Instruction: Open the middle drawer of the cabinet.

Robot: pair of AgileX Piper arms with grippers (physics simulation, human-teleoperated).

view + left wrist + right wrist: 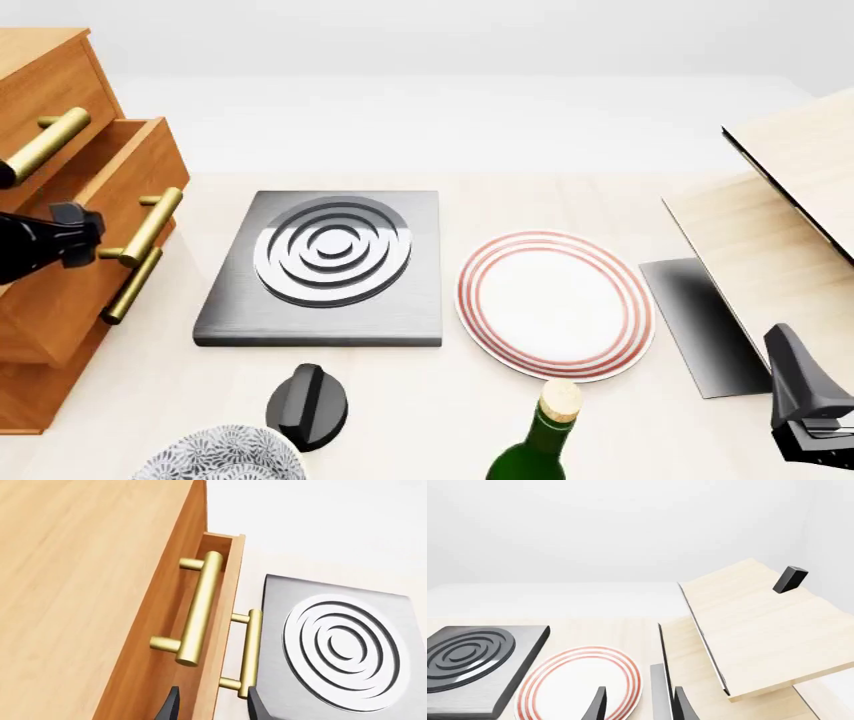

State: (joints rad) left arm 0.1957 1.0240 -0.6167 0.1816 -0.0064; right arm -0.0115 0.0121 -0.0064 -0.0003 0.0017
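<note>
Fingers of the left gripper (pixel 80 232) are spread and pinch nothing, just beside the gold handle (pixel 150 224) of the middle drawer (pixel 127 165), at the bench's far left. This drawer already juts out of the cabinet (pixel 40 60), so mostly further pulling seems left. Its handle's long axis runs level, facing right toward the stove plate (pixel 327 265); right gripper (pixel 807 400) fingers are also spread.

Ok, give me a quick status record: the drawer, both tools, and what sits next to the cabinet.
cabinet: on the table's left side
middle drawer: partly open, standing out from the cabinet front
drawer handle: gold bar, one end just beside the left tool's fingers
left tool: open, at the handle, not clamped on it
right tool: open, empty, far right, away from the cabinet
stove plate: just right of the drawer, not touching it
also there: red-rimmed plate, green bottle
</note>
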